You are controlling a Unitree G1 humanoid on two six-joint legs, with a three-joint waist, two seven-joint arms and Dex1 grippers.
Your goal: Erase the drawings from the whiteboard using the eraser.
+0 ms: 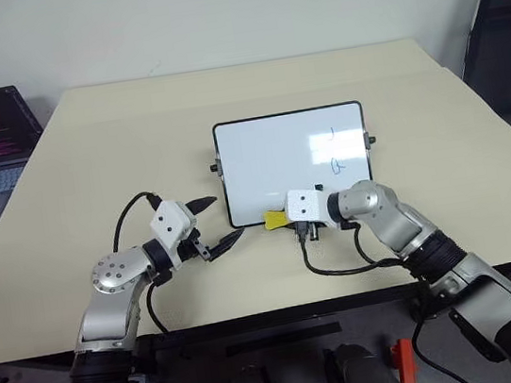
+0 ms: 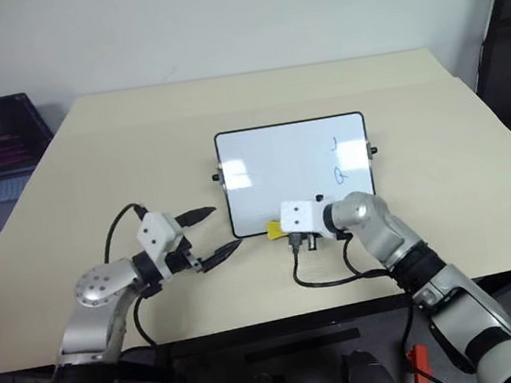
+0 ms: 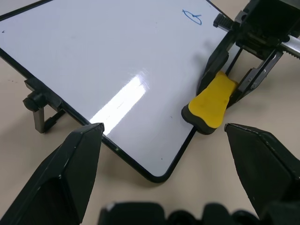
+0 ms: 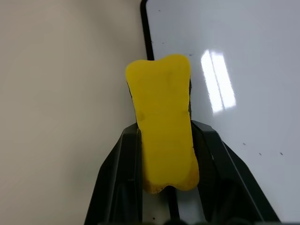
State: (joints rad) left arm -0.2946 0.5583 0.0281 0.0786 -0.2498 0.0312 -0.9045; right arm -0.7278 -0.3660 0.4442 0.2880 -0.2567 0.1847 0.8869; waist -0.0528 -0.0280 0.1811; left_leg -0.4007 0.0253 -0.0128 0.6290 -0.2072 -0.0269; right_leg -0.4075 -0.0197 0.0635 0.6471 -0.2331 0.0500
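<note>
Eraser (image 1: 275, 217) clamped in the right end effector (image 1: 288, 217), at the whiteboard's (image 1: 270, 161) near edge on the desk (image 1: 92, 176); left end effector (image 1: 214, 224) open (empty), just beside.

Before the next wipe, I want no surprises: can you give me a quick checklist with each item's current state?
1. Eraser clamped in the right gripper: ok, jaws shut on both its sides.
2. Eraser on the whiteboard surface: not ok, it sits at the near edge, over the black frame.
3. Drawings remaining: not ok, blue marks on the board's right part.
4. Left gripper clear of the wiping path: ok, jaws open, off the board's near left corner.
5. Board steadied by anything: no, neither gripper holds it.
</note>
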